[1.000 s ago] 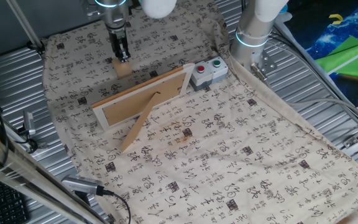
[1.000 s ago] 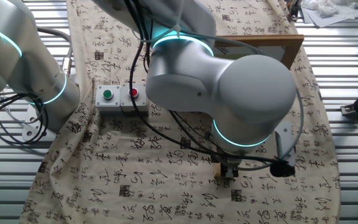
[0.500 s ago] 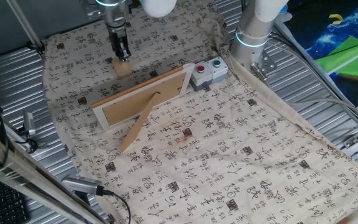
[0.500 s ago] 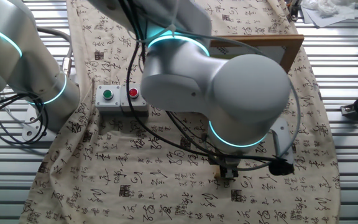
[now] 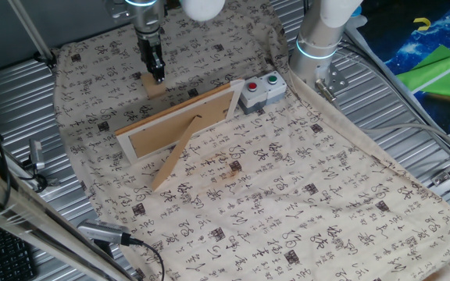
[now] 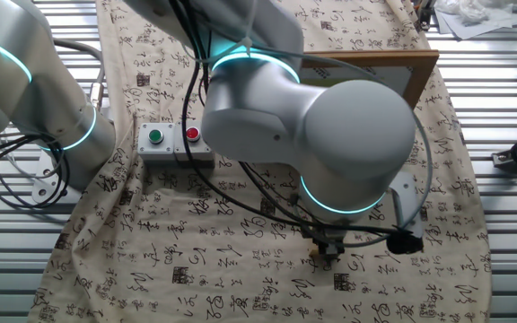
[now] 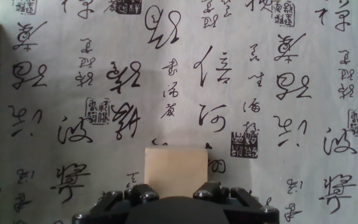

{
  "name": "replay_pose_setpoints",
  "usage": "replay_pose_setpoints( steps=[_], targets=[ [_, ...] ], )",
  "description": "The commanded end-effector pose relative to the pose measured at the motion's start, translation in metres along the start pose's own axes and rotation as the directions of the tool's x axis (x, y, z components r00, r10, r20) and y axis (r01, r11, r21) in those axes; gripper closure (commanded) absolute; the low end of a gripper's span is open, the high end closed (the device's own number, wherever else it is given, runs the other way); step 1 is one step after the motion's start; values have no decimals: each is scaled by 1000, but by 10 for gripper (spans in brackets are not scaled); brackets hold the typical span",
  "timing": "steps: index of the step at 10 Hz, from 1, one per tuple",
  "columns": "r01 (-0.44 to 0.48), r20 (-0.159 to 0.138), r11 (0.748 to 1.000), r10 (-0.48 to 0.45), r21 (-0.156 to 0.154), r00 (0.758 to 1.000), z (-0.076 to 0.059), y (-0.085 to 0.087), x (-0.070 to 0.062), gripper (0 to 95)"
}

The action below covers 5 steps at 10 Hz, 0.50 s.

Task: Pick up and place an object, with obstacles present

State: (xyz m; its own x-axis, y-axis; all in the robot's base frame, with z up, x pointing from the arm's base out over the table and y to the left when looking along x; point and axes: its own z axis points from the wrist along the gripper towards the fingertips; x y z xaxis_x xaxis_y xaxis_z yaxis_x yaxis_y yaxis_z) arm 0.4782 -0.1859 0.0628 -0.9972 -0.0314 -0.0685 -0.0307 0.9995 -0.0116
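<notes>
The block [image 5: 154, 86] sat on the patterned cloth [image 5: 303, 195], just behind the picture frame [image 5: 180, 123] and its slanted prop leg [image 5: 173, 158]. The gripper [image 5: 157, 75] stood right over it; the jaws had not clenched on it. A good lift would go straight up, clearing the frame before crossing.

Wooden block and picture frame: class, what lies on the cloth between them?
Nothing: one fixed view shows only bare printed cloth between the wooden block and the picture frame.
</notes>
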Motion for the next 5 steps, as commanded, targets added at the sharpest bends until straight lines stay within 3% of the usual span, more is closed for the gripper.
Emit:
replay_pose_setpoints(
  steps=[1, 5],
  targets=[
    [0, 5, 1000, 0, 1, 1000, 5, 0, -1, 190],
    [-4, 9, 1000, 4, 1, 1000, 19, -1, -4, 190]
  ],
)
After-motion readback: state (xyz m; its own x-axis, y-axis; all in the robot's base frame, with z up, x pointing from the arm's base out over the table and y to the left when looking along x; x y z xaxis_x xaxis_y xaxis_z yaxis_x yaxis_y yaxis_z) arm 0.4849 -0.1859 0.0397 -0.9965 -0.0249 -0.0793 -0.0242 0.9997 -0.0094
